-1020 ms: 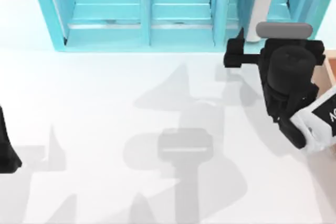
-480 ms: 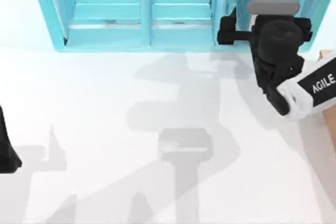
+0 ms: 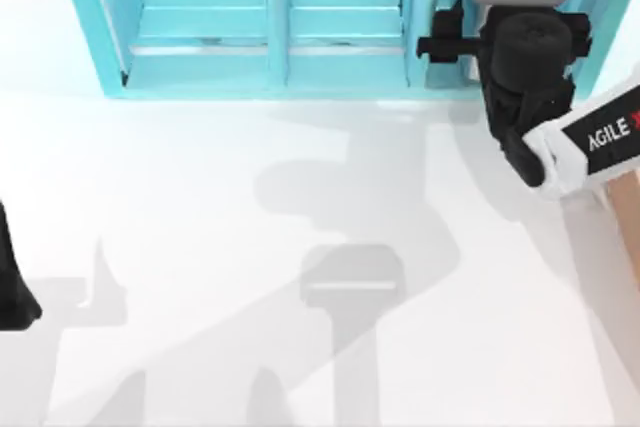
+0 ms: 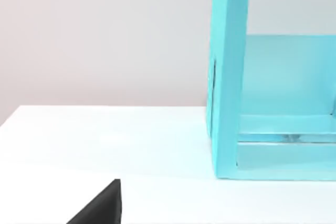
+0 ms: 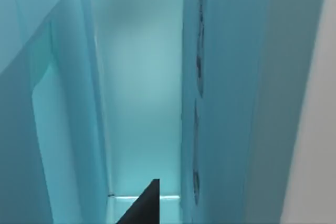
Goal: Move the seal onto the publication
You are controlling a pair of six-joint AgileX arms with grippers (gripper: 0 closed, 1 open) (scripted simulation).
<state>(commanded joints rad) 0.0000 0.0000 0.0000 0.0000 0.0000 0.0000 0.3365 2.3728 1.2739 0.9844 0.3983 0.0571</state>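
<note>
The seal and the publication are out of view. My right gripper (image 3: 438, 44) hovers at the back right of the table, against the front of the light-blue shelf unit (image 3: 270, 37), by the post to the left of its right-hand compartment. The right wrist view looks into a narrow compartment of that shelf (image 5: 142, 103), with a black tip of the gripper (image 5: 143, 205) at the picture's edge. My left arm is parked at the table's left edge, its gripper (image 3: 12, 292) low over the white top.
A white upright object (image 3: 495, 7) stands in the shelf's right compartment behind the right arm. A brown edge (image 3: 625, 192) shows at the table's far right. The white tabletop (image 3: 300, 247) spreads out in front of the shelf.
My right arm has moved back and slightly left, bringing its gripper up to the shelf's front. The left arm has not moved.
</note>
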